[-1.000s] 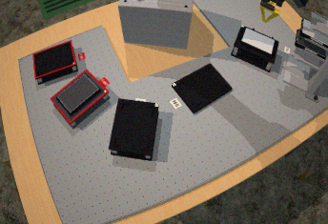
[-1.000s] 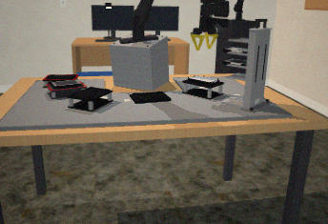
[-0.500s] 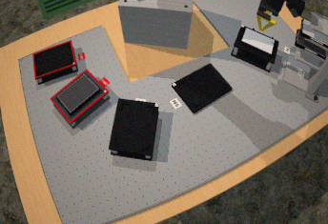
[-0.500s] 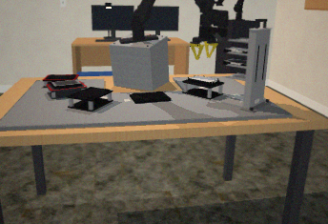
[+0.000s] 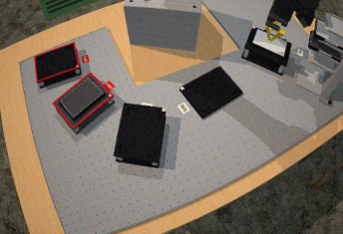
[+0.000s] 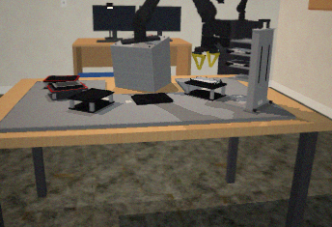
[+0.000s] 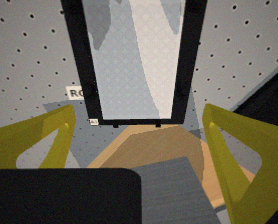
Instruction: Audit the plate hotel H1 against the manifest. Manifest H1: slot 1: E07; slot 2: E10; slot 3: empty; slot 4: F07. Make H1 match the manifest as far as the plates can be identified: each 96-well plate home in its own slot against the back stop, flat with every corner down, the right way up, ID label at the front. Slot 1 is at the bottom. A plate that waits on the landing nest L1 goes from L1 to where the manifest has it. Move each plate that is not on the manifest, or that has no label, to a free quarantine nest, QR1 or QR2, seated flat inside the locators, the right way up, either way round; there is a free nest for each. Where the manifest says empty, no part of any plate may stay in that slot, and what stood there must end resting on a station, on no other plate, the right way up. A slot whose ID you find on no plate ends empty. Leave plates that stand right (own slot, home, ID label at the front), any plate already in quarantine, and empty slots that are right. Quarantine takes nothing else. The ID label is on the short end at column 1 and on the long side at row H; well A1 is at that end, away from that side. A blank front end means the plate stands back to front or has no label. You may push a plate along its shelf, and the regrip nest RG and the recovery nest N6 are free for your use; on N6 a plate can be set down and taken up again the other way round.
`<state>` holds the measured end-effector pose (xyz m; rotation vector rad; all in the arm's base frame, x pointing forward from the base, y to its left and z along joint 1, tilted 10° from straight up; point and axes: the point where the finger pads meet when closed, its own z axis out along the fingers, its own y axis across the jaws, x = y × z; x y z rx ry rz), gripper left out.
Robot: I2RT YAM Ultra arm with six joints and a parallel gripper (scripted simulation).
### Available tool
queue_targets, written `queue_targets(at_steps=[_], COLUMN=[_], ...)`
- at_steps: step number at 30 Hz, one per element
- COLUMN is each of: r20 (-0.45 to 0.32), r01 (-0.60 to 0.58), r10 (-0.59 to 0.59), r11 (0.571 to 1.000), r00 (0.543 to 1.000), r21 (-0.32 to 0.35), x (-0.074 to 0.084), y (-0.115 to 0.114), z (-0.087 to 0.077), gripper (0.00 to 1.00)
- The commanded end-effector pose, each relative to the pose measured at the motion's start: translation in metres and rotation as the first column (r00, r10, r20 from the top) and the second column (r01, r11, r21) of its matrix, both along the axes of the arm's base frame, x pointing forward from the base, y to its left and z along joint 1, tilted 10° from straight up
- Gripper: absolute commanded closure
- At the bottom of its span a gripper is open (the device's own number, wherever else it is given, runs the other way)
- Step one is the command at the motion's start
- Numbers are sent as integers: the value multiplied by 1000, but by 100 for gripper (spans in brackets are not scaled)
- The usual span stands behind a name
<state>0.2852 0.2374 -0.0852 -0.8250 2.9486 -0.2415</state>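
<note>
A plate with a black rim and pale top (image 5: pixel 269 45) lies flat on the regrip nest RG at the right. It also shows in the wrist view (image 7: pixel 135 60), with the RG tag (image 7: pixel 75 92) beside it. My gripper (image 5: pixel 273 34) hangs just above this plate's near end, open and empty. Its yellow fingers stand wide apart and touch nothing. It also shows in the exterior view (image 6: pixel 205 59), above the plate (image 6: pixel 205 82). The plate hotel H1 (image 5: pixel 326 39) stands at the far right, partly cut off, and I cannot read any labels.
Two red-framed quarantine nests stand at the left: one empty (image 5: pixel 56 62), one holding a grey plate (image 5: pixel 82 99). A black raised nest (image 5: pixel 141 133) and the flat N6 nest (image 5: pixel 211 91) lie mid-table. The arm's grey base block (image 5: pixel 164 9) is behind.
</note>
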Motion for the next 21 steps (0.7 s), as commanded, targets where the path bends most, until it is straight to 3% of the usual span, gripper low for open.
queue_targets(at_steps=[1, 21], r20=[52, 50], r01=[-26, -25], r10=[24, 23], r11=[998, 998], r00=[998, 998], r21=[51, 49], x=[9, 9], y=[16, 16], z=[13, 13], gripper=[0, 0])
